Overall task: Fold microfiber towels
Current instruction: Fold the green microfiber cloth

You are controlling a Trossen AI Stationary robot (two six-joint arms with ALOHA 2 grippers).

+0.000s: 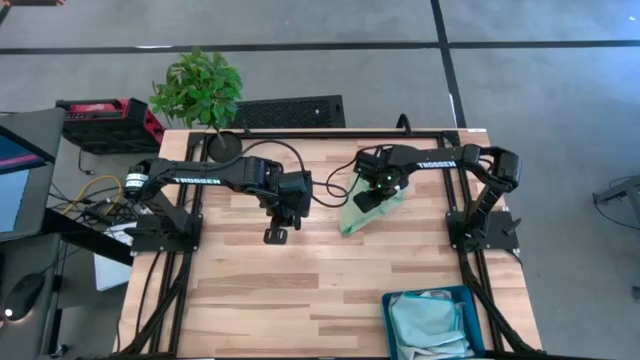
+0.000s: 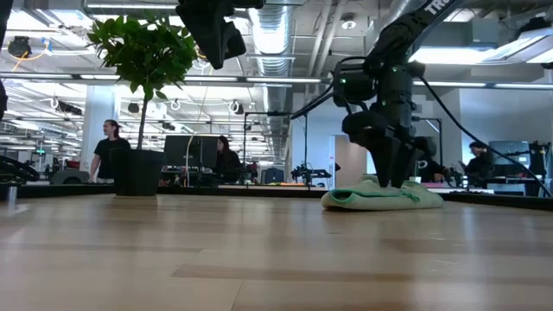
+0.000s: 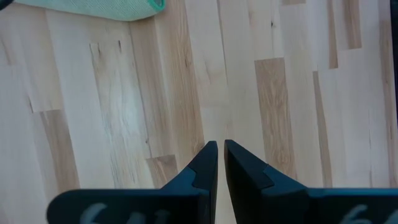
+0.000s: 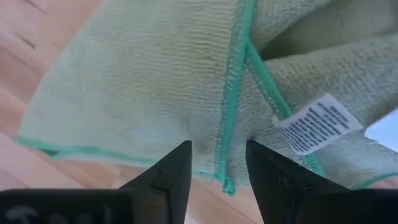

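Observation:
A light green microfiber towel point(image 1: 358, 217) lies bunched and partly folded on the wooden table, right of centre. In the low view it is a low heap point(image 2: 380, 198). Its darker green stitched hem point(image 4: 231, 106) and white tag point(image 4: 317, 124) show in the right wrist view. My right gripper point(image 4: 217, 163) stands open over it, pointing down, one finger on each side of the hem. My left gripper point(image 3: 221, 152) is shut on nothing and hangs well above the bare table point(image 1: 277, 236), left of the towel, whose corner point(image 3: 106, 9) it sees. My right gripper comes at the towel from above, its open fingertips point(image 2: 393, 180) down at the top layer near a hemmed edge point(image 4: 224, 177). I cannot tell whether they touch the cloth. The towel lies slack on the table.
A teal bin point(image 1: 425, 293) at the table's near right corner holds pale cloths point(image 1: 430, 322). A potted plant point(image 1: 198, 88) stands at the far left edge. Bare wood lies across the middle and near left. People sit and stand in the room behind point(image 2: 111, 147).

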